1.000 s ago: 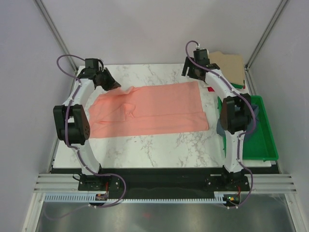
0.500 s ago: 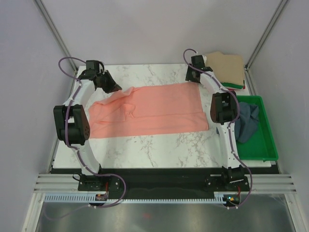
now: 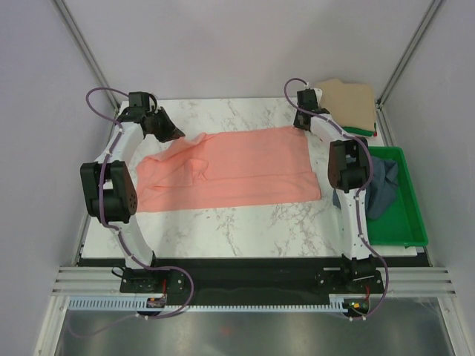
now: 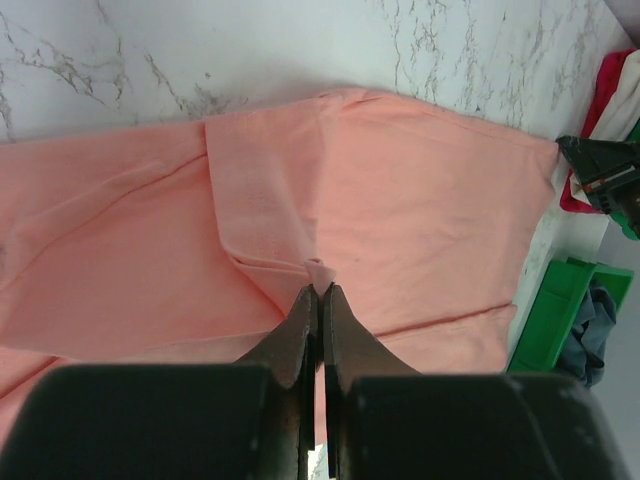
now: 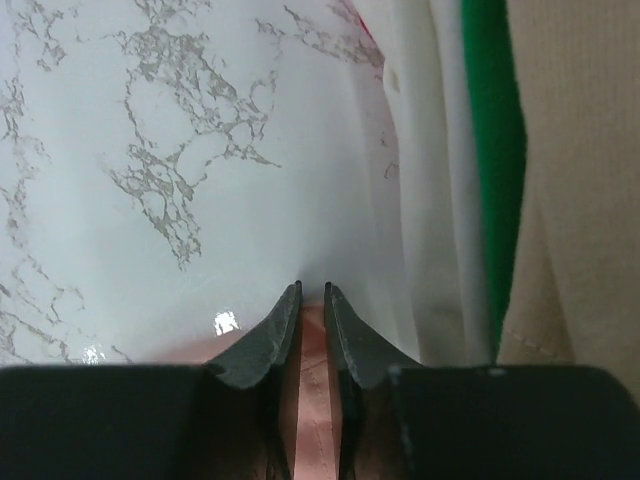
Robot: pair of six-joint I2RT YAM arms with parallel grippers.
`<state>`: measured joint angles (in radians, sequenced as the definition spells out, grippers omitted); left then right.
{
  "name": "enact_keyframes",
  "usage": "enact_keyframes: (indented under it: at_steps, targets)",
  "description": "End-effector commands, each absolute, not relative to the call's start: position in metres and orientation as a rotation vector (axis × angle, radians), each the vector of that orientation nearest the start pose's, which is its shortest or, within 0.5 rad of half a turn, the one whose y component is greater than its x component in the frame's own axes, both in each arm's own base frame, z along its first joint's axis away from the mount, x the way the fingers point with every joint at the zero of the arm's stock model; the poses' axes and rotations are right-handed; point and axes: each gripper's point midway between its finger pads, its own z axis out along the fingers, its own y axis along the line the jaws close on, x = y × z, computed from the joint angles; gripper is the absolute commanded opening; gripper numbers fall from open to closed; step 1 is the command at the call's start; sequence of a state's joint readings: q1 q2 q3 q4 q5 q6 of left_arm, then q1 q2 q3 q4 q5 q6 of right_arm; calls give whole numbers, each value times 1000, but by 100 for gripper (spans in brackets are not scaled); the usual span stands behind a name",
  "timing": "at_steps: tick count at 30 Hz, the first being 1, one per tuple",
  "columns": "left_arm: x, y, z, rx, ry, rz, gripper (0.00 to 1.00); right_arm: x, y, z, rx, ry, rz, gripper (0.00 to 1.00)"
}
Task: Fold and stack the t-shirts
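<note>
salmon-pink cloth t-shirt [image 3: 237, 167]: left claw [image 4: 319, 290] clenched on it, right claw [image 5: 311, 291] grip unclear (jaws near-together); left raised, right low near the table.

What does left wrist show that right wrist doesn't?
Left wrist only: the salmon-pink shirt spread wide, the left gripper, jaws shut on a pinch of it, the green tray holding a blue-grey shirt. Right wrist only: the tan shirt. Both: the right gripper, jaws near-closed at the pink edge, marble table, pink cloth, the stack's white shirt.
</note>
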<state>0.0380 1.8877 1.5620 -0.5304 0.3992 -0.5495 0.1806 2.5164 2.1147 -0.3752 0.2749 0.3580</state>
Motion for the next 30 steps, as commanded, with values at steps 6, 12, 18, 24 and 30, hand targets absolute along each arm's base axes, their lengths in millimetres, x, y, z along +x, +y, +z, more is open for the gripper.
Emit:
enact_keyframes:
  at_steps: [6, 12, 18, 24, 30]
  targets:
    - [475, -71, 170, -484, 2363, -746, 2, 589, 71, 14, 349, 2383, -122, 55]
    - [475, -69, 172, -494, 2357, -754, 2, 587, 72, 19, 344, 2379, -109, 59]
    - [475, -69, 171, -500, 2360, -766, 2, 589, 86, 2, 345, 2409, -23, 41]
    - [476, -66, 170, -511, 2360, -766, 2, 594, 96, -3, 335, 2399, 3, 6]
    - [477, -63, 171, -508, 2353, -768, 2, 600, 104, 18, 309, 2365, 44, 0]
